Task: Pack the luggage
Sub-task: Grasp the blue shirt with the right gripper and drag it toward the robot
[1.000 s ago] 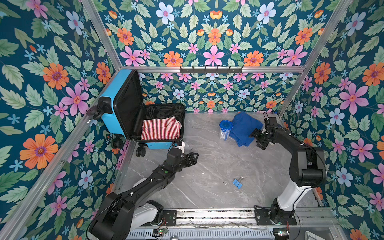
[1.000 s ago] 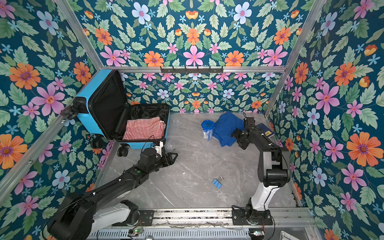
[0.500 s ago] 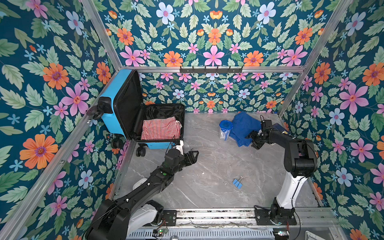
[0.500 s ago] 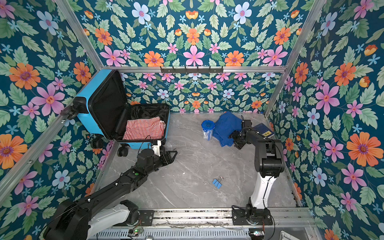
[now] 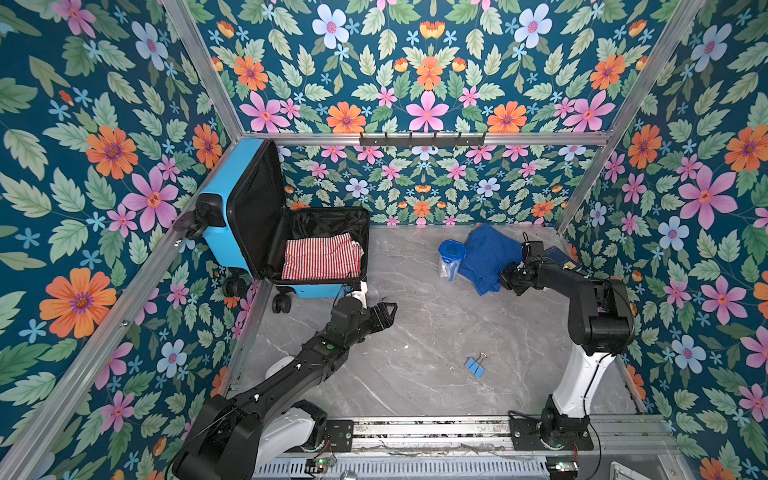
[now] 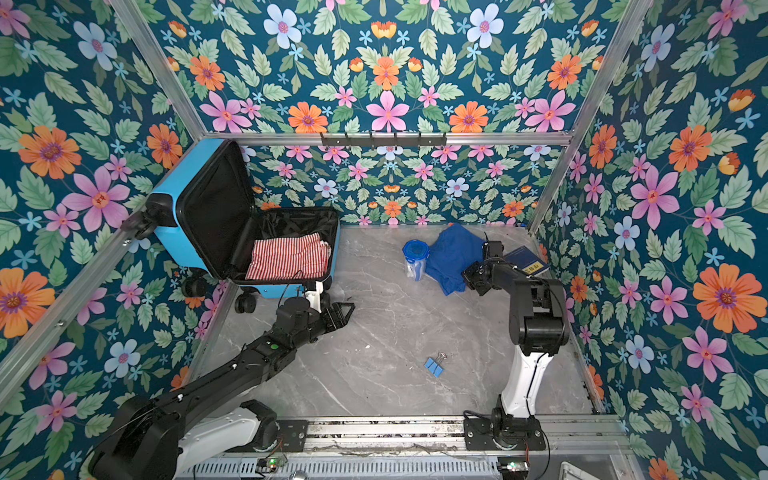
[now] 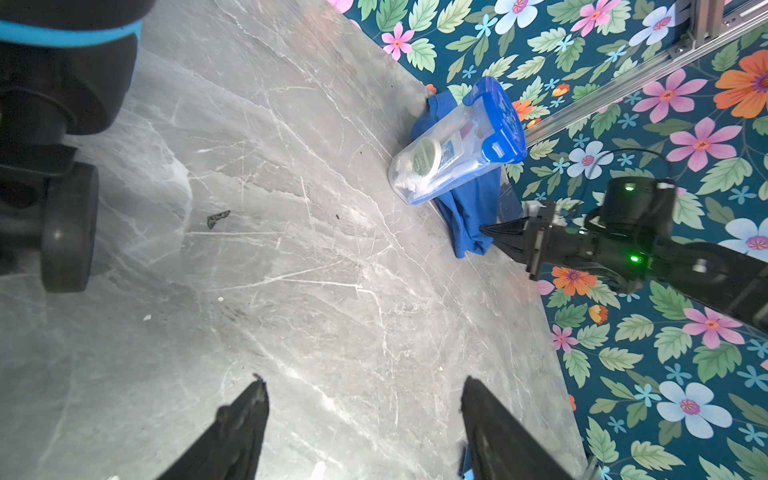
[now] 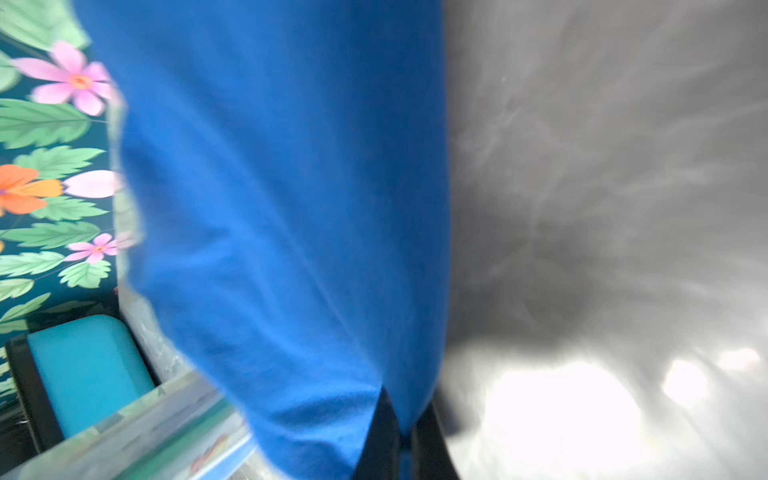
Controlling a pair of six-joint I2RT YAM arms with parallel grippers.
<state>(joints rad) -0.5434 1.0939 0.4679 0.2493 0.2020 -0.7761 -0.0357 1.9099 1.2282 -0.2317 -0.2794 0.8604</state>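
Note:
The luggage [image 5: 224,232], a sky-blue suitcase, lies open at the back left in both top views, its lid [image 6: 174,245] propped against the left wall. A red-and-white striped cloth [image 5: 322,262] lies in its black-lined base. At the back right a blue cloth [image 5: 486,257] is heaped on the floor. My right gripper [image 5: 505,280] is shut on the near edge of that cloth [image 8: 282,208], which is pinched between the fingers in the right wrist view [image 8: 405,419]. My left gripper [image 5: 388,311] hovers open over bare floor in front of the suitcase, nothing between its fingers [image 7: 363,382].
A clear container with a blue lid [image 5: 449,259] stands against the blue cloth's left side. A dark-blue book [image 5: 561,255] lies by the right wall behind my right arm. A blue binder clip [image 5: 473,366] lies mid-floor. A suitcase wheel [image 7: 66,224] is near my left gripper.
My right gripper has dropped to the blue cloth's edge and closed on it. The left arm has barely moved and stays open.

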